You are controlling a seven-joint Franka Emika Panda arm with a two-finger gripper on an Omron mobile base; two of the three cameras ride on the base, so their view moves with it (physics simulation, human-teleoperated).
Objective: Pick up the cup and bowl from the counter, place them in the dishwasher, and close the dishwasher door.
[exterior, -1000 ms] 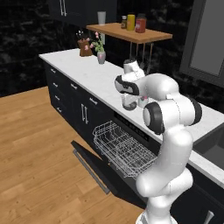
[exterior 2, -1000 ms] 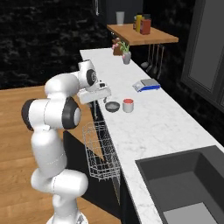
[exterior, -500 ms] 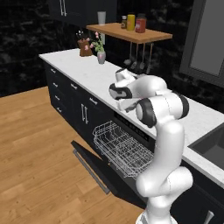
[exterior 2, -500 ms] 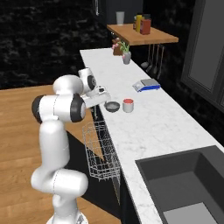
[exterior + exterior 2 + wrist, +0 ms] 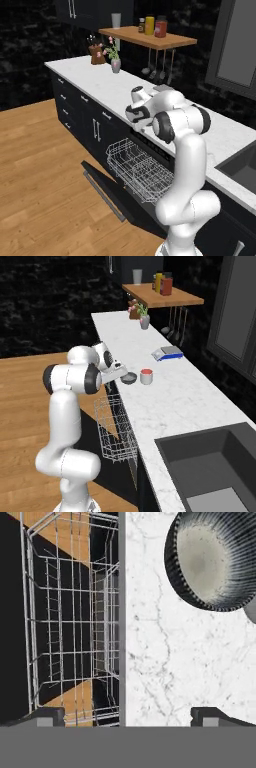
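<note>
While the gripper (image 5: 125, 714) hangs over the front edge of the worktop (image 5: 170, 391), its jaws stand wide apart with nothing between them, one tip over the rack side and one over the marble in the hand view. Bowl (image 5: 128, 378) sits on the worktop just ahead of the gripper, close to the edge, and the hand view has it up in the top right corner (image 5: 215, 559), so the gripper isn't centred on it yet. Cup (image 5: 146, 376) stands upright just beside the bowl, on the side away from the arm; can't tell whether they touch.

Dishwasher door (image 5: 107, 192) is folded only partway down and the white wire rack (image 5: 137, 170) is pulled out over it, directly below this stretch of worktop. My read: that layout makes a short drop-off, lift off the marble, come back over the edge, lower into the rack.

Judgement: step in hand is the approach to the bowl, nothing loaded, rack looks empty. Next move needs the gripper shifted toward the bowl and lined up on its rim. Risk: bowl is low and shallow, a sloppy close could push it into the cup
</note>
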